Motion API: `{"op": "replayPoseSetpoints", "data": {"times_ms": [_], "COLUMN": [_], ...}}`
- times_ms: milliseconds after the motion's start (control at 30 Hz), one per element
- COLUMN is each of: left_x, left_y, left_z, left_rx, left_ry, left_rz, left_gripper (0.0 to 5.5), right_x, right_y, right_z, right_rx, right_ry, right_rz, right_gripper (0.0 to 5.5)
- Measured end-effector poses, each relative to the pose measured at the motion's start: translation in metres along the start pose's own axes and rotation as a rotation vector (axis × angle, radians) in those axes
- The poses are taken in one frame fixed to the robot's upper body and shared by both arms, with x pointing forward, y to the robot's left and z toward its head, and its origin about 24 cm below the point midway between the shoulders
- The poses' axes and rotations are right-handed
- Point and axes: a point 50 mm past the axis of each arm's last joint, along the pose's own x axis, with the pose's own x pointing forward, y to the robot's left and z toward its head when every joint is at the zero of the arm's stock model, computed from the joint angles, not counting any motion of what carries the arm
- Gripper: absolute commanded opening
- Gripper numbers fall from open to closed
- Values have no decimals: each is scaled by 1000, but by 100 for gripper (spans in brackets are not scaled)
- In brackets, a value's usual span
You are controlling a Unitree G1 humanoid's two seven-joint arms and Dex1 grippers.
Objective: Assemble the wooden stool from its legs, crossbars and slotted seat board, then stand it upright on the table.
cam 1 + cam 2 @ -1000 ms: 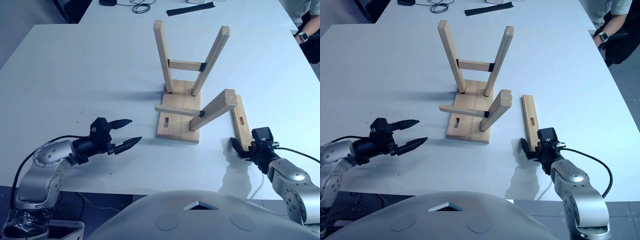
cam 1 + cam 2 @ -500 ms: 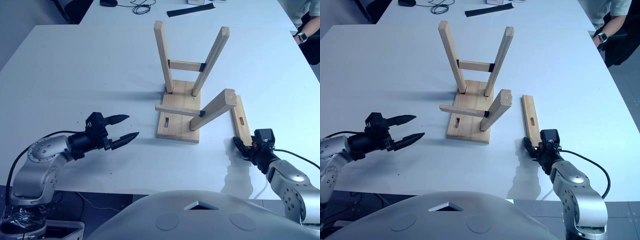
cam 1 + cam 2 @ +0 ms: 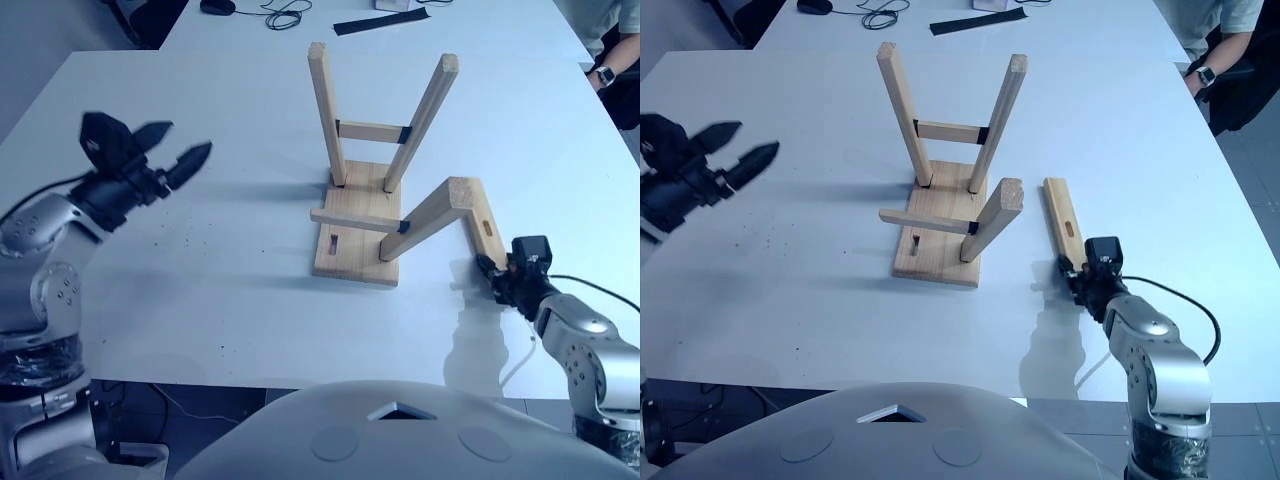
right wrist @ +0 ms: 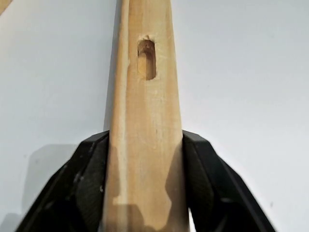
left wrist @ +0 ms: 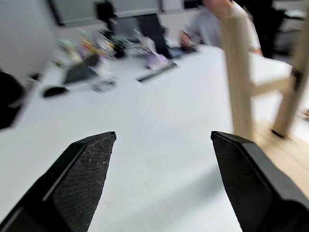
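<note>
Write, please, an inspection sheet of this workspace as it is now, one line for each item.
Surface: white table, flat.
Job's things: seat board lies flat; left upright leg and right upright leg stand at its far end, joined by a crossbar; tilted leg leans with a second crossbar; slotted leg lies on the table to the right.
Clutter: dark specks on the near left.
Grippers: left gripper open, above the table's left side; right gripper shut on the slotted leg's near end.
Cables: coiled cable on the far table.
Surroundings: far table with a black strip.
</note>
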Motion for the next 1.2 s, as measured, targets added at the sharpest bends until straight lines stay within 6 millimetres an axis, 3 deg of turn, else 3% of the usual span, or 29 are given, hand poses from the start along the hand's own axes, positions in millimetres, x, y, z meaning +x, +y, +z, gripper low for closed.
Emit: {"op": "replayPoseSetpoints", "data": {"times_ms": [133,233,300,367,500,667,867,1200], "left_x": [16,26,28,31,35,31,27,17], "left_y": [-6,-34,-53,-65,-84,-111,-125,-129], "left_z": [30,59,71,78,88,94,87,92], "left_rx": [-105,-199,-238,-287,-363,-411,-426,-457], "left_ry": [-92,-201,-241,-272,-306,-285,-228,-272], "left_rz": [-110,-360,-503,-605,-756,-971,-1084,-1146], "left_gripper": [366,366,366,366,366,366,366,366], "right_x": [2,-18,-35,-46,-70,-94,-96,-96], "right_y": [-13,-10,-4,8,31,62,71,77], "right_z": [75,137,162,174,184,175,168,156], "right_rx": [6,81,114,119,73,-101,-150,-191], "right_ry": [-333,-631,-766,-811,-816,-628,-513,-417], "right_rz": [56,247,409,587,953,1352,1435,1469], "right_gripper": [207,207,207,207,207,207,207,207]}}
